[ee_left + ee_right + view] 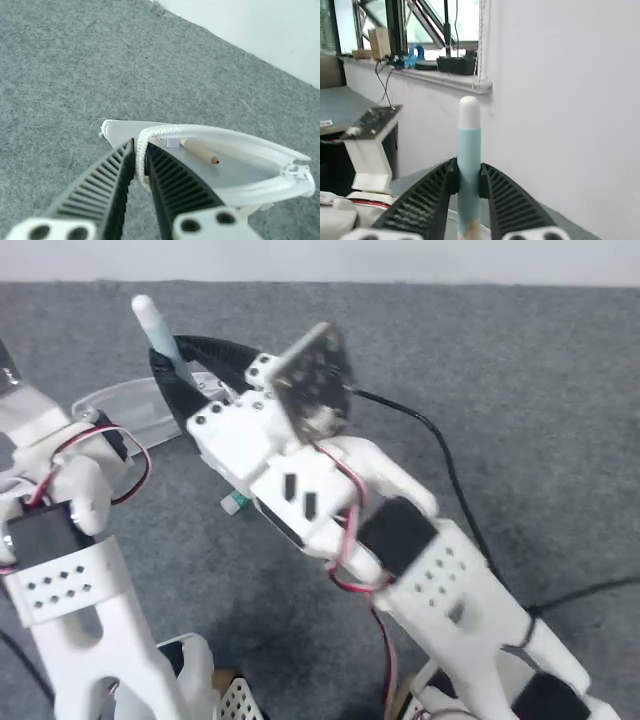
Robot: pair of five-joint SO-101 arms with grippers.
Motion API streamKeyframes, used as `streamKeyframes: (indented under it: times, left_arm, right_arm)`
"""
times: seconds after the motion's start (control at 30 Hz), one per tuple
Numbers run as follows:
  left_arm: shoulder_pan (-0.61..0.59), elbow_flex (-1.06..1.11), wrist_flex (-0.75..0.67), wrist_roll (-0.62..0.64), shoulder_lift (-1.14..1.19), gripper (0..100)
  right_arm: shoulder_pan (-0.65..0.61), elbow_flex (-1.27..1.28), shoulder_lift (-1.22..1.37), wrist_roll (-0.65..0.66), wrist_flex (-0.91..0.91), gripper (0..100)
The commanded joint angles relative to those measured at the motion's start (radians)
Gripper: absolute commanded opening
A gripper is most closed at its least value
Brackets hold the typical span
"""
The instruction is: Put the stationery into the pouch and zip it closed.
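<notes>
The pouch (235, 172) is translucent white and is held up off the grey mat with its zipper mouth gaping. My left gripper (140, 156) is shut on the pouch's zipper rim. Inside lie a wooden pencil (200, 151) and a small white piece (171, 143). My right gripper (469, 174) is shut on a light blue pen (468, 150) with a white cap, which stands upright between the fingers. In the high view the pen (158, 328) is held up over the pouch (125, 400) at the back left by the right gripper (176, 368).
A small white and green object (235, 502) lies on the mat under the right arm. Black cables (450, 470) run over the mat on the right. Grey mat (540, 390) stretches open to the back right. A white wall stands behind the table.
</notes>
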Motion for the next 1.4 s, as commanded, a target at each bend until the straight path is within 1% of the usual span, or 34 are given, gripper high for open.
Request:
streamKeyframes:
  times: [0.0,0.1,0.17,0.3,0.37,0.5,0.73,0.97,1.37]
  left_arm:
    - [0.008,-0.007,-0.021,0.012,-0.006,1]
    - [0.008,-0.007,-0.02,0.012,-0.006,1]
    - [0.02,-0.007,-0.02,0.009,-0.006,1]
    - [0.08,-0.01,0.008,0.006,-0.006,1]
    - [0.091,-0.012,0.009,0.006,-0.006,1]
    - [0.091,-0.01,0.005,0.006,-0.006,1]
    - [0.089,-0.008,0.003,0.006,-0.006,1]
    - [0.089,-0.008,0.002,0.006,-0.006,1]
    - [0.089,-0.007,0.002,0.005,-0.006,1]
  right_arm:
    - [-0.007,-0.009,-0.125,-0.011,0.042,0.6]
    - [-0.007,0.006,-0.14,-0.011,0.033,0.6]
    - [-0.007,0.035,-0.148,-0.011,-0.008,0.6]
    - [-0.007,0.123,-0.174,-0.011,-0.163,0.6]
    - [-0.005,0.184,-0.2,-0.009,-0.259,0.6]
    - [-0.002,0.284,-0.231,-0.006,-0.437,0.6]
    - [0.001,0.379,-0.202,-0.006,-0.647,0.6]
    - [0.07,0.417,-0.081,-0.009,-0.889,0.6]
    - [0.054,0.419,0.248,-0.009,-1.234,0.6]
